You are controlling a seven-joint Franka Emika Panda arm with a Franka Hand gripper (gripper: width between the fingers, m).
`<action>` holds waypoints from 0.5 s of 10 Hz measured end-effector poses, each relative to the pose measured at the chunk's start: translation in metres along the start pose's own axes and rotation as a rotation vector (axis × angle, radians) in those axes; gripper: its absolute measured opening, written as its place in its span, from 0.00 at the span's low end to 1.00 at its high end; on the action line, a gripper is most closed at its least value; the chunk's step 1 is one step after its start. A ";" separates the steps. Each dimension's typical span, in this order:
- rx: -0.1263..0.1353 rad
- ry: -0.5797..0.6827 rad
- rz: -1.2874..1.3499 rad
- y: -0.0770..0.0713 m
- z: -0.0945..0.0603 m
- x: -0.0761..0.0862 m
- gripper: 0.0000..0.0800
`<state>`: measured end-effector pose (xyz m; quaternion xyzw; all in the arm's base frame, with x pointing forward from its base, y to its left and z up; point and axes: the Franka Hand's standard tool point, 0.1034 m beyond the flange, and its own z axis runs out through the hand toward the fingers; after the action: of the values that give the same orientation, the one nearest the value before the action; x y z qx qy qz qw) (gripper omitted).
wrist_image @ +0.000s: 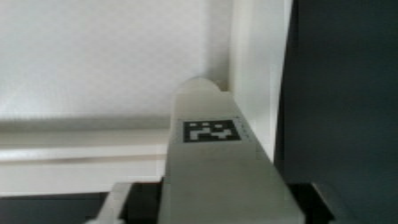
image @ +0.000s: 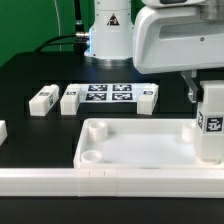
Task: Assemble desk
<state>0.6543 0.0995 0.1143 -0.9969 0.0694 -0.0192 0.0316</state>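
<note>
Desk leg point(wrist_image: 214, 165), square tag point(wrist_image: 212, 131), in claw point(wrist_image: 217, 205)

The white desk top point(image: 140, 122), a rectangular tray with a raised rim, lies flat and open side up. In the exterior view, 2 round sockets show at its 9 o'clock end. 3 short white block legs lie on their sides beyond it: leg 1 point(image: 43, 99) at its 10 o'clock, leg 2 point(image: 70, 99) close by toward 11 o'clock but not touching, and leg 3 point(image: 148, 96) at 12 o'clock. Leg 4 point(image: 212, 135) stands upright at the 3 o'clock end, clamped in the gripper point(image: 210, 95), its black-and-white tag point(wrist_image: 212, 131) facing outward.
</note>
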 end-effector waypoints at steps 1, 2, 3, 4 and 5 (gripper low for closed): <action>0.004 0.009 0.055 0.000 0.000 0.000 0.36; 0.011 0.017 0.171 0.000 0.000 0.000 0.36; 0.018 0.023 0.268 0.001 0.000 0.000 0.36; 0.022 0.022 0.341 0.001 0.000 0.001 0.36; 0.029 0.019 0.461 0.001 0.000 0.001 0.36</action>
<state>0.6550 0.0988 0.1139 -0.9539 0.2953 -0.0217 0.0488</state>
